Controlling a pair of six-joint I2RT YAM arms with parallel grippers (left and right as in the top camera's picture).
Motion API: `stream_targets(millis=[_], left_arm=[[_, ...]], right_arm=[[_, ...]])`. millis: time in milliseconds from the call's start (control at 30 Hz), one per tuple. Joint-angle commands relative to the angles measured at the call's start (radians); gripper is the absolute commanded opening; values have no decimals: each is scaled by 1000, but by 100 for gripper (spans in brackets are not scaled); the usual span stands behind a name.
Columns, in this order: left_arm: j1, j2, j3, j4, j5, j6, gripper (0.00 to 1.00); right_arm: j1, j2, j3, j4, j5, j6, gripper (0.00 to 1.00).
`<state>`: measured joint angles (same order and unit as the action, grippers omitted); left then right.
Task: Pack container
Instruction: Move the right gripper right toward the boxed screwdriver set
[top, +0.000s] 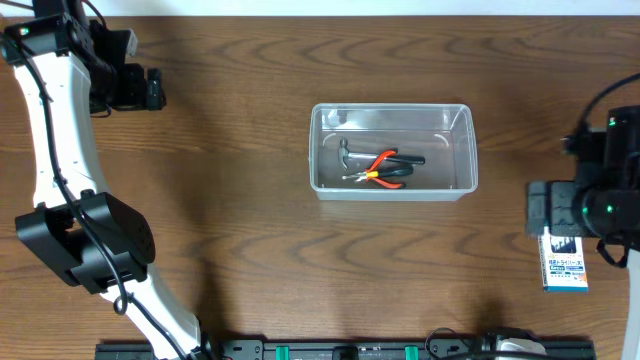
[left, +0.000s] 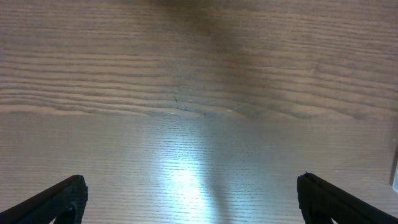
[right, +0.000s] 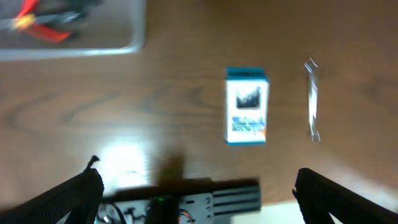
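Note:
The clear plastic container (top: 460, 120) sits at the table's middle; its corner (right: 134, 37) shows top left in the right wrist view. Inside lie a small hammer (top: 346, 152) and red-handled pliers (top: 381, 168). My left gripper (left: 193, 196) is open over bare wood at the far left (top: 153, 88), well away from the container. My right gripper (right: 199, 186) is open and holds nothing, high above the table's right side. A blue-and-white card pack (right: 247, 106) lies on the wood ahead of it, partly under the right arm (top: 590, 205) in the overhead view.
A thin clear plastic piece (right: 312, 99) lies right of the card pack (top: 563, 265). A black rail with electronics (top: 350, 350) runs along the table's front edge and shows low in the right wrist view (right: 186, 196).

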<state>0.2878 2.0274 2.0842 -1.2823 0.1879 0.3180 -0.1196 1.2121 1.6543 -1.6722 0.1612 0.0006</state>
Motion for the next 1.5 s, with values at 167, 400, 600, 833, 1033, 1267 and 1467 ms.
stream_targets(millis=[167, 400, 600, 833, 1033, 1267, 1467], left_arm=[[3, 11, -6, -3, 10, -1, 98], [3, 11, -6, -3, 10, -2, 98], [3, 11, -6, -3, 10, -2, 98], [3, 11, -6, -3, 10, -2, 98], [3, 11, -6, -3, 10, -2, 98], [3, 11, -6, -3, 10, -1, 98], [3, 11, -6, -3, 10, -2, 98]], right_arm=[[-113, -15, -2, 65, -13, 254, 99], [-113, -15, -6, 67, -16, 279, 99], [-151, -15, -53, 62, 68, 510, 99], [-188, -15, -122, 82, 40, 545, 99], [-188, -15, -136, 103, 71, 555, 99], [-220, -15, -193, 111, 216, 706, 99], [-242, -15, -219, 127, 217, 584, 99]])
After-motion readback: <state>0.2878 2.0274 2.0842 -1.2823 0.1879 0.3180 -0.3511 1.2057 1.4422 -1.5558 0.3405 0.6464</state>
